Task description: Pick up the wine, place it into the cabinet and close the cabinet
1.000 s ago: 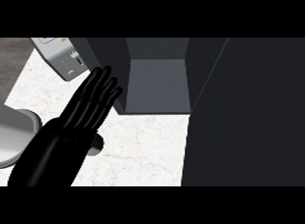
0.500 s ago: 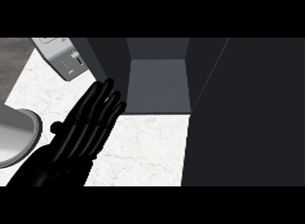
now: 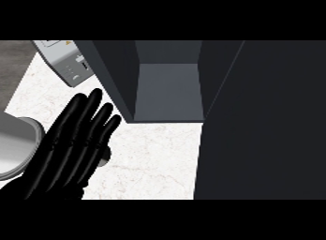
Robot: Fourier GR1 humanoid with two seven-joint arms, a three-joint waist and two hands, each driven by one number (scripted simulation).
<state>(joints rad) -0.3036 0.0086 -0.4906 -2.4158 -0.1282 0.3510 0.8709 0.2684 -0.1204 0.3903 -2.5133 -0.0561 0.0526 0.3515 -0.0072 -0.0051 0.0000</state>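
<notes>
My left hand (image 3: 72, 150) lies open over the white counter (image 3: 152, 159), its fingers straight and pointing up toward the open cabinet (image 3: 167, 91). The fingertips stop just short of the cabinet's left wall (image 3: 114, 75). Inside, the cabinet shows only a bare grey floor and back. No wine bottle can be made out. A small pale rounded bit (image 3: 106, 161) peeks out at the hand's right edge; I cannot tell what it is. My right hand does not show.
A wide dark panel (image 3: 270, 122) fills the right side, beside the cabinet opening. A grey boxy appliance (image 3: 63, 63) stands at the back left. A large grey rounded object (image 3: 3, 145) sits at the left edge.
My left hand has drawn back down and to the left, away from the cabinet's left wall, still open.
</notes>
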